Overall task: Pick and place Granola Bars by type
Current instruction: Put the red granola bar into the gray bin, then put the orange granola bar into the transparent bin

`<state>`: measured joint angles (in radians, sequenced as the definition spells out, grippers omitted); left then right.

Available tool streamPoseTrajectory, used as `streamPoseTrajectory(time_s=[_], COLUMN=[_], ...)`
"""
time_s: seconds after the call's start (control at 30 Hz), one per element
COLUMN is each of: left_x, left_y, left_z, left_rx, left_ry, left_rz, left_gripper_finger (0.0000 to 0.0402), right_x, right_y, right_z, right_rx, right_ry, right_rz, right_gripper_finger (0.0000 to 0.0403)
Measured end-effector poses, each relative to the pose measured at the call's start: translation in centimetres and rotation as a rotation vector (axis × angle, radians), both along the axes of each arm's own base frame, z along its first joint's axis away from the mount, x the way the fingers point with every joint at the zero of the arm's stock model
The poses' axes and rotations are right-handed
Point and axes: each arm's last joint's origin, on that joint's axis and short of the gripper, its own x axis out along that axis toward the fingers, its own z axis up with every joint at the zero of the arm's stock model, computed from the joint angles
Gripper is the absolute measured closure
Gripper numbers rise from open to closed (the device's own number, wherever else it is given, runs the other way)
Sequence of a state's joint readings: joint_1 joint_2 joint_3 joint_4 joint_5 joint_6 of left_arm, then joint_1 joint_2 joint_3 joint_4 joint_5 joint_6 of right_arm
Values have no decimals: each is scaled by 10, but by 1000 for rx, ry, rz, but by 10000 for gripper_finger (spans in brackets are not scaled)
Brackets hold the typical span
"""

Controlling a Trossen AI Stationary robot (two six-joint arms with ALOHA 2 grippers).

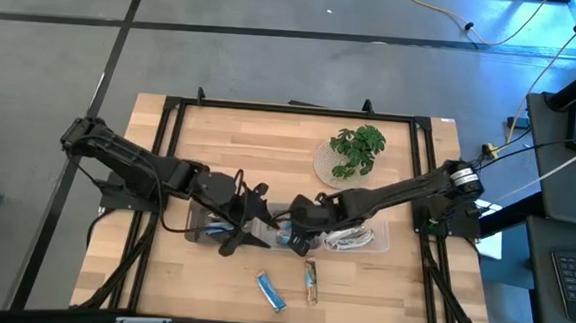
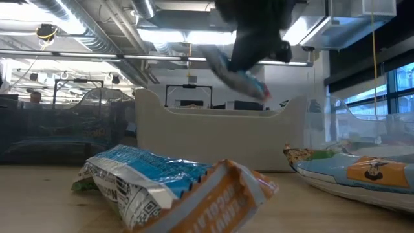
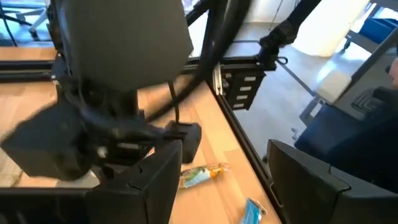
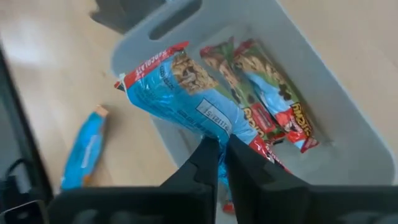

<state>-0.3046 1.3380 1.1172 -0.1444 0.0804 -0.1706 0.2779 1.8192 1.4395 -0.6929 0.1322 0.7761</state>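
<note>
My right gripper [image 1: 301,238] is shut on a blue granola bar [image 4: 186,93] above a pale tray [image 4: 348,143] in which two brown/red bars [image 4: 267,93] lie flat. The gripper and bar also show at the top of the low view [image 2: 242,72]. My left gripper [image 1: 249,229] is open and empty just to the left of it, its fingers [image 3: 155,180] facing the right arm. A second blue bar [image 1: 271,291] and a silvery-green bar [image 1: 311,281] lie flat on the table near the front edge. My right gripper pinches the blue bar near its middle between its two fingers, which come from above and slant down. The rest of the bar sticks out beyond the fingertips, one end [image 4: 152,65] over the tray's rim. The bar is lifted clear, tilted.
A row of pale trays [image 1: 364,236] stands across the table's middle between the two arms. A leafy green plant [image 1: 357,151] on a round plate stands at the back right. The two loose bars fill the front of the low view [image 2: 149,181].
</note>
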Motion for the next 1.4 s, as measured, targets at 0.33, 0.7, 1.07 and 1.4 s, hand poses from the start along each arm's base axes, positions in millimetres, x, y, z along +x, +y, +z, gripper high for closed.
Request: streamPoseTrajectory(time_s=[0.33,0.7,1.07,1.4], left_x=[-2,-2,-7,-7], left_y=[-2,-2,-9,-9], left_z=[-4,-5,-9,-8], left_rx=[13,19,-13,10], left_ry=[46,46,117,97], left_rz=[-8,0,-19,38], left_gripper_finger=[171,171,169,171], right_x=[11,6,-35,-57], right_y=[3,-1,-17,-29], right_z=[-25,-9,101,127], right_rx=[19,59,-91,-161], right_ry=[57,53,-45,-92], right_rz=[60,90,309,575], right_gripper_finger=[352,277,270,270])
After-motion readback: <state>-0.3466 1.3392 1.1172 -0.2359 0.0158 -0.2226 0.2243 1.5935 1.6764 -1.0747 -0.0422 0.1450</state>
